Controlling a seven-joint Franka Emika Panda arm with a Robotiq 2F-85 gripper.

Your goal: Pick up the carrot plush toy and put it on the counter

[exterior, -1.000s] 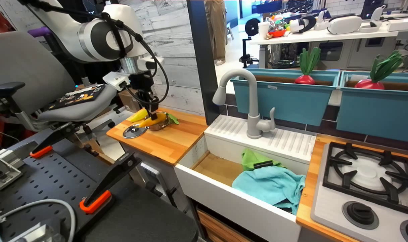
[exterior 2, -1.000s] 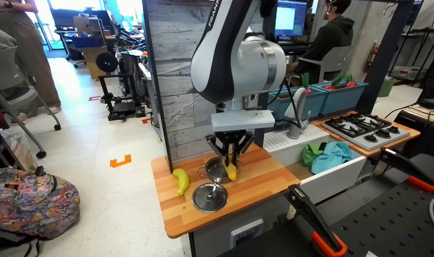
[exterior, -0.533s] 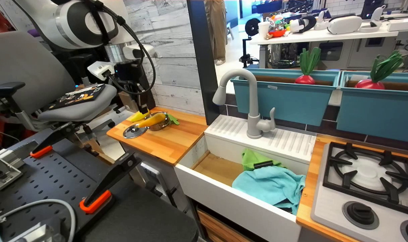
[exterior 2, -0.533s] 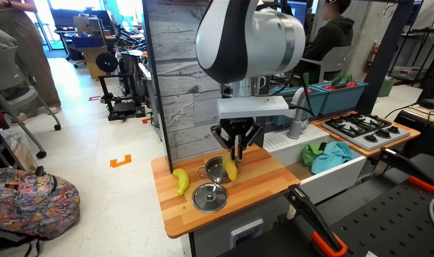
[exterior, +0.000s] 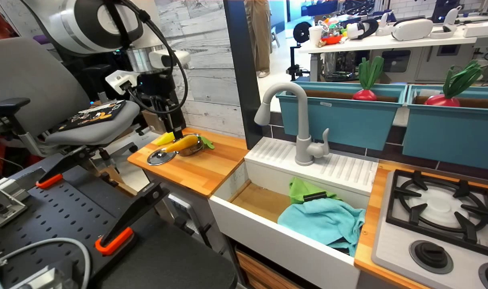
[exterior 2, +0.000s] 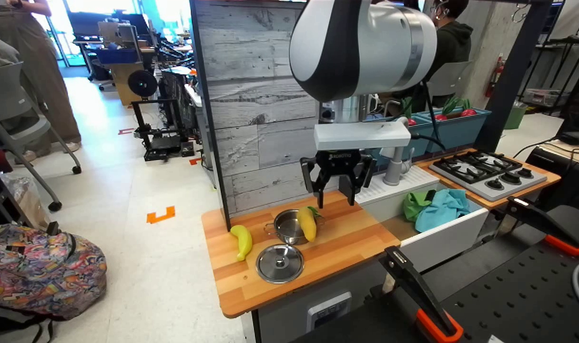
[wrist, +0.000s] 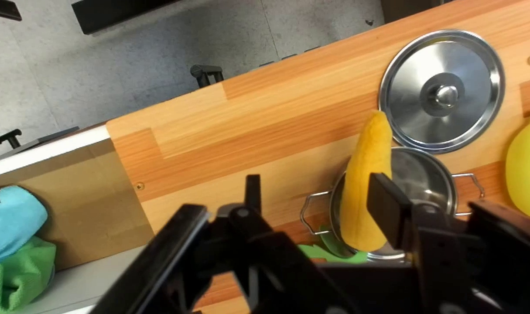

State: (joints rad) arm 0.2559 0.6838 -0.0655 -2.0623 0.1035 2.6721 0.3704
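The carrot plush toy (exterior 2: 307,224), orange-yellow and tapered, lies across one side of a steel pot. Its green leafy end (exterior: 206,142) hangs by the pot's far side, and its thin tip points toward the lid, as the wrist view of the toy (wrist: 364,187) also shows. The counter (exterior 2: 351,243) is the honey-coloured wooden top under the pot. Above it my gripper (exterior 2: 336,202) stands open, raised and off to one side of the toy. In the wrist view the gripper (wrist: 318,196) has its fingers well apart with nothing gripped; one finger (wrist: 389,209) overlaps the toy from the camera's angle.
The steel pot (exterior 2: 287,227) has side handles, and its lid (exterior 2: 279,263) lies beside it. A yellow banana-shaped item (exterior 2: 242,243) rests near the counter's end. A white sink (exterior: 284,251) with cloths and a grey faucet (exterior: 303,120) adjoin. A wood-plank wall panel (exterior: 207,68) stands behind.
The fingers were down at the toy and close together; they have lifted off it, shifted toward the sink in an exterior view and spread apart. The toy stays on the pot.
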